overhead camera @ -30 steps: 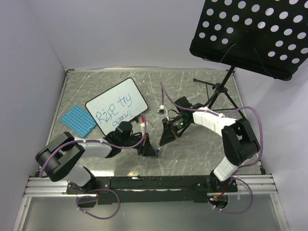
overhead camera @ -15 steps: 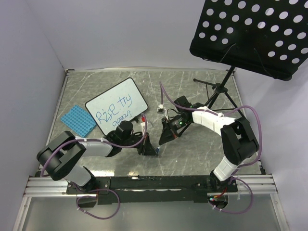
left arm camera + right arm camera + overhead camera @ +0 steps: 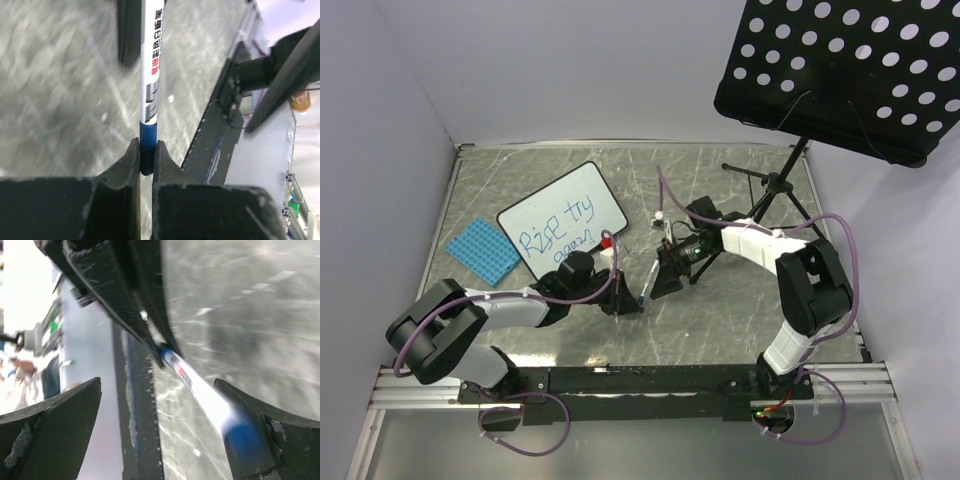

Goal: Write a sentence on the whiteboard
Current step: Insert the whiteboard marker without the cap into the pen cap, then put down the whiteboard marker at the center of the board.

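left tool (image 3: 146, 151) pinches the marker (image 3: 150, 75); right tool (image 3: 160, 435) gapes wide.

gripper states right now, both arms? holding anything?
Left gripper: shut on the blue marker.
Right gripper: open, jaws wide apart, the marker's other end between them.

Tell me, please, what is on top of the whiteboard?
On the whiteboard only the sentence shows, blue handwriting in two lines; no object lies on it. The left arm hides a bit of its near edge.
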`<state>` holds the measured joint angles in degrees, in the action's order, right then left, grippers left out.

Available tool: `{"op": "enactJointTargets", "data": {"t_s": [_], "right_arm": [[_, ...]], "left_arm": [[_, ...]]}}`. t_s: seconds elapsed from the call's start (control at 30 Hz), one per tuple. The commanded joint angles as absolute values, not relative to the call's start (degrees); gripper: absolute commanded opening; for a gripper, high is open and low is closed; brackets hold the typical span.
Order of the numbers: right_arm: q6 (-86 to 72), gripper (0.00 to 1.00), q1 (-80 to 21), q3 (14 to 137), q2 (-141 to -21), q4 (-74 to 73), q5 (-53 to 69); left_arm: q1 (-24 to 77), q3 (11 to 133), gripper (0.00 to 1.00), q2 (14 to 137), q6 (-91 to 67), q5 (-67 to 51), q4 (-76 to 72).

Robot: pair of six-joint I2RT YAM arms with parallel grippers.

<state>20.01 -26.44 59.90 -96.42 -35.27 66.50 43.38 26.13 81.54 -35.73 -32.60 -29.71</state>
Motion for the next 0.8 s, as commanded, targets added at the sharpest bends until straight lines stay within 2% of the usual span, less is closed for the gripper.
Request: {"op": "enactJointTargets", "data": {"t_s": [0.0,0.17,0.37,0.4,0.47,0.5,0.6,0.67,0.7,0.77], "right_arm": [[15.6,1.0,-22.9,58.8,-92.1,-29.3,61.3],[14.8,1.0,-21.9,58.0,-90.0,-28.0,57.6],[16.0,1.0,-22.0,57.4,-87.6,-28.2,55.9],[16.3,1.0,-22.0,57.3,-87.1,-28.2,55.7],[16.7,1.0,-22.0,57.0,-85.8,-28.4,54.9],[17.0,1.0,-21.9,56.9,-85.3,-28.5,54.8],[17.8,1.0,-22.0,56.2,-83.1,-28.8,54.1],[18.4,1.0,-22.0,55.8,-81.7,-29.9,53.8],[19.2,1.0,-22.1,55.6,-81.1,-30.5,53.9],[19.8,1.0,-22.5,55.1,-79.5,-31.3,53.1]], "left_arm": [[43.6,24.6,0.01,77.3,-39.5,-27.9,-21.8],[43.6,22.8,0.01,72.2,-41.9,-22.4,-14.8],[43.6,25.8,0.1,77.4,-42.5,-18.3,-10.4],[43.5,26.3,0.18,78.4,-42.5,-17.9,-9.8],[43.6,27.7,0.23,79.9,-42.3,-15.6,-8.5],[43.5,28.0,0.29,80.7,-42.3,-15.0,-8.2],[43.6,29.0,0.56,79.0,-42.5,-12.0,-6.4],[43.8,29.0,0.65,76.3,-42.9,-9.6,-5.5],[43.8,29.0,0.74,72.7,-43.0,-8.4,-3.9],[43.8,28.7,0.8,68.7,-43.2,-6.1,-2.6]]}}
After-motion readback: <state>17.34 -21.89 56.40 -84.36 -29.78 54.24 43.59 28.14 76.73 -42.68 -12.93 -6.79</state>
